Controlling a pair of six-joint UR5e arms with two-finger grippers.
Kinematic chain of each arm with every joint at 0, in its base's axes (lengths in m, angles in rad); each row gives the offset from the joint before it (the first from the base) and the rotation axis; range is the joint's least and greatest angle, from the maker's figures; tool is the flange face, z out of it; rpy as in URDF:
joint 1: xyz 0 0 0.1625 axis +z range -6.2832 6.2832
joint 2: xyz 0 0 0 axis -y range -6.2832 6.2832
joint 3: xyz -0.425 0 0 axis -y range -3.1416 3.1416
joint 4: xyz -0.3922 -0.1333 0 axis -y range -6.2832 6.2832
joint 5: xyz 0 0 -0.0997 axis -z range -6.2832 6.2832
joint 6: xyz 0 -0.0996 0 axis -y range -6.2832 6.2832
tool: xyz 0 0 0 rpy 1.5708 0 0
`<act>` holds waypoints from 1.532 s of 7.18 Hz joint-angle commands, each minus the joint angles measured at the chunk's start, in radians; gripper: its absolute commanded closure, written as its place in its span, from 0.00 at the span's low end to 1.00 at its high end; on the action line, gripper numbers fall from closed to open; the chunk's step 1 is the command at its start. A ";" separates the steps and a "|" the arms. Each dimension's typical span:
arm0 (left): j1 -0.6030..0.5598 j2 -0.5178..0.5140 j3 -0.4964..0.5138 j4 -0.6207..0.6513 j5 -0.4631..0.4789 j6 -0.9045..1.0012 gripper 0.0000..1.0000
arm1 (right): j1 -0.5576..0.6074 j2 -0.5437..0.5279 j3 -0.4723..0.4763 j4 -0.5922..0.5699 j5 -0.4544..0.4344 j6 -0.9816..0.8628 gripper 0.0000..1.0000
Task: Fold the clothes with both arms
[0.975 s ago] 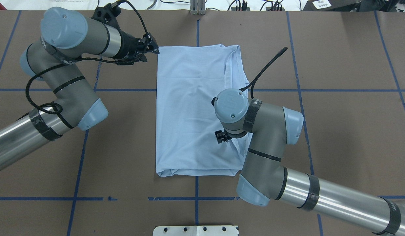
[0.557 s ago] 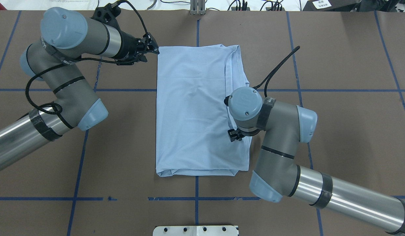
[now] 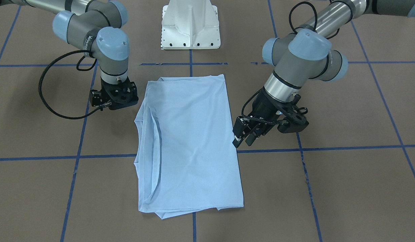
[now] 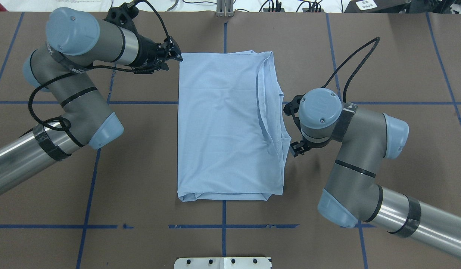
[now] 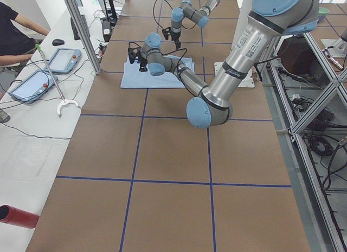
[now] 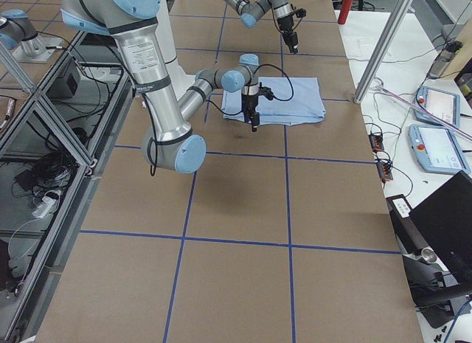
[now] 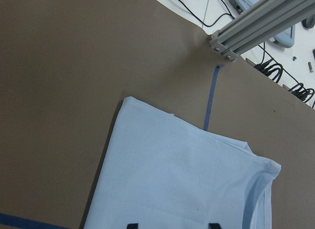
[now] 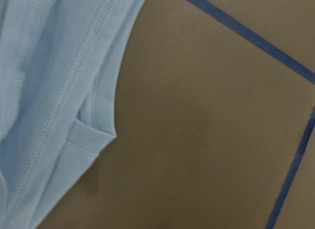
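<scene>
The light blue T-shirt lies flat on the brown table, folded into a tall rectangle; its print and collar are hidden. My left gripper hangs open above the table just off the shirt's left edge, empty. The left wrist view looks down on the shirt's far corner. My right gripper points straight down just off the shirt's right edge. Its fingers are open. The right wrist view shows only the stitched hem and bare table.
The white pedestal base stands at the robot's side of the table. Blue tape lines cross the brown surface. An aluminium post rises beyond the far edge. A person sits at a side table with tablets.
My right arm has swung to the right, from over the shirt's right half to the table beside its right edge. The left arm and the shirt have stayed nearly still.
</scene>
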 commanded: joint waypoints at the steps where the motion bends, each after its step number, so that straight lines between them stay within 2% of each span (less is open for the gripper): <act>1: -0.001 0.002 -0.009 0.001 0.000 -0.001 0.43 | -0.009 0.134 -0.091 0.017 -0.001 0.058 0.00; 2: -0.001 0.002 -0.011 0.001 0.000 -0.002 0.43 | -0.007 0.229 -0.225 0.068 -0.003 0.059 0.00; 3: -0.001 0.003 -0.015 0.007 0.000 -0.002 0.43 | 0.008 0.277 -0.332 0.142 -0.004 0.059 0.00; 5: 0.000 0.003 -0.046 0.049 0.000 -0.002 0.43 | 0.058 0.302 -0.443 0.206 -0.003 0.037 0.00; 6: 0.000 0.003 -0.046 0.053 0.000 -0.002 0.43 | 0.098 0.297 -0.469 0.220 -0.003 -0.046 0.00; 8: 0.000 0.002 -0.047 0.056 0.000 -0.005 0.44 | 0.167 0.240 -0.466 0.234 0.008 -0.160 0.00; 9: 0.002 0.002 -0.047 0.056 0.000 -0.005 0.43 | 0.169 0.257 -0.417 0.200 0.023 -0.131 0.00; 11: -0.001 0.003 -0.061 0.056 0.000 -0.005 0.43 | 0.093 0.224 -0.251 0.189 0.031 0.202 0.00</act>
